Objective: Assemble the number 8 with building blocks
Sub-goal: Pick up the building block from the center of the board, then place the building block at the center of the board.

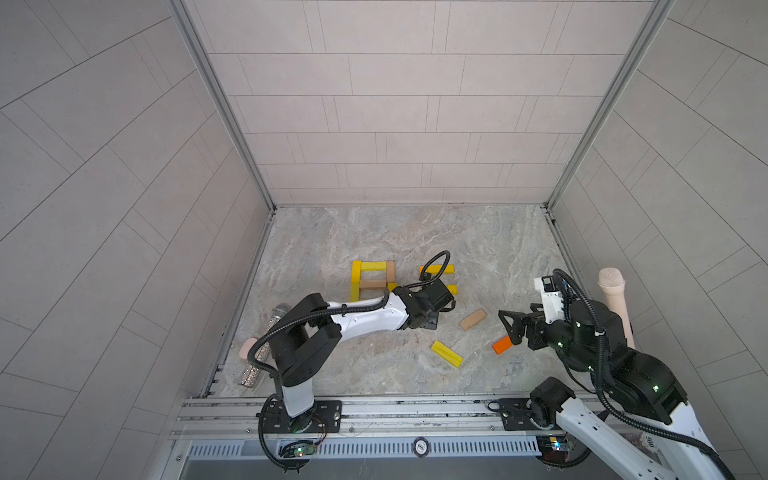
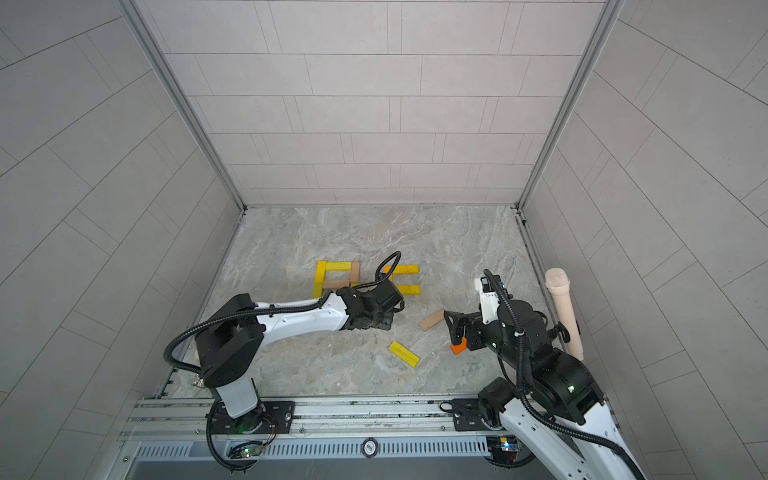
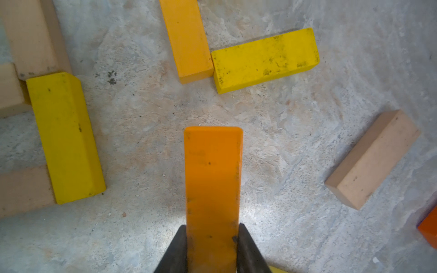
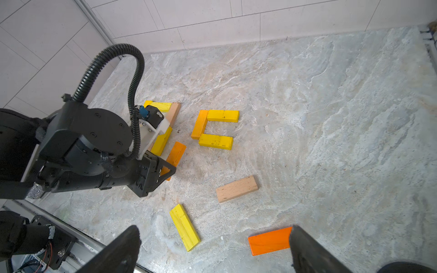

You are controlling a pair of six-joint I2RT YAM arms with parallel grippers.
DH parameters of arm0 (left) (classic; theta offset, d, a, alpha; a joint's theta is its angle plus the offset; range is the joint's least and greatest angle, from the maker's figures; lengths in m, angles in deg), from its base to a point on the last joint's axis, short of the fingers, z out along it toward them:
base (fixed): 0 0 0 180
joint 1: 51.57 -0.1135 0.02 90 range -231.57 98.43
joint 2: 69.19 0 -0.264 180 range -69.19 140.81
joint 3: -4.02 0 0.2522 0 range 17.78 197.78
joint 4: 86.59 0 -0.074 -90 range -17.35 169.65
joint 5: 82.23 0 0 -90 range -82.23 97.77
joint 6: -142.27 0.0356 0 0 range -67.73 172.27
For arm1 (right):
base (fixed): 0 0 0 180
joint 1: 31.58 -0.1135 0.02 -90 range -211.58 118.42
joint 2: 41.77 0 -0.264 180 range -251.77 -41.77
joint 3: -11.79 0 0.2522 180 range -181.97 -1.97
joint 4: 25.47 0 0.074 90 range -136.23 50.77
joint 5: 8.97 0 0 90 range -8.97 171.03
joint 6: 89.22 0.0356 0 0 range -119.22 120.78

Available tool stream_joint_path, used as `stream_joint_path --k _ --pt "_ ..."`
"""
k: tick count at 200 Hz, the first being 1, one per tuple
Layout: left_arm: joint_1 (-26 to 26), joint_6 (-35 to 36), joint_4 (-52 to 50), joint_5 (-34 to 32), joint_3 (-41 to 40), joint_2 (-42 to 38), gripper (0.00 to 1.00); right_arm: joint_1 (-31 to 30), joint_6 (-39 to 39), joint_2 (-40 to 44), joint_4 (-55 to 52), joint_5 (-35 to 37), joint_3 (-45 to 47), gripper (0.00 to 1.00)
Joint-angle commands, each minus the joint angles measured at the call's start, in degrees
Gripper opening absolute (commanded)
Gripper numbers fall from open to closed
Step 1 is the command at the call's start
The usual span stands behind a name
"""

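The left gripper (image 3: 212, 227) is clamped on one end of the held orange bar (image 3: 212, 170), which is flat and smooth with rounded corners and a few dark scuffs. The bar sticks out ahead of the jaws, just right of the number 8 (image 1: 372, 284). Can't tell if it touches the table (image 1: 374, 232).

The 8 lies mid-table, slightly left. It has a yellow far bar, a yellow left side, tan upper-right and middle bars, and a lower-right yellow bar (image 3: 66, 137). Its near part is hidden under the left arm in both top views.

Right of it is a C of three touching blocks: an orange upright (image 4: 199, 124), a far yellow bar (image 4: 223, 115) and a near yellow bar (image 4: 215, 141), the yellows scuffed black.

Lying loose and flat to the near right are a tan bar (image 1: 473, 319), a loose yellow bar (image 1: 446, 353) and a bright orange bar (image 1: 502, 345).

The right gripper (image 4: 214, 228) has its jaws wide apart and holds nothing. One finger is in front of the bright orange bar's end.
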Motion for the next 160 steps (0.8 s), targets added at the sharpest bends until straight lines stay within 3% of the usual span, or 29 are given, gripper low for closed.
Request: stream_joint_path --k 1,36,80,160 --pt "0.38 -6.86 0.48 -2.02 -0.77 0.63 0.22 0.07 -6.22 -0.93 -5.84 -1.06 -2.89 0.99" --pt "0.38 -8.39 0.63 -1.52 0.64 3.0 0.22 0.07 -7.71 -1.02 -4.31 -6.97 -1.44 0.99" --pt "0.29 -9.64 -0.12 -1.8 3.86 7.07 0.22 0.07 -6.28 -0.4 -4.39 -3.43 0.1 0.99" --pt "-1.14 -13.11 -1.53 -1.8 6.93 10.79 0.26 0.06 -5.87 1.25 -4.34 -3.52 0.64 0.99"
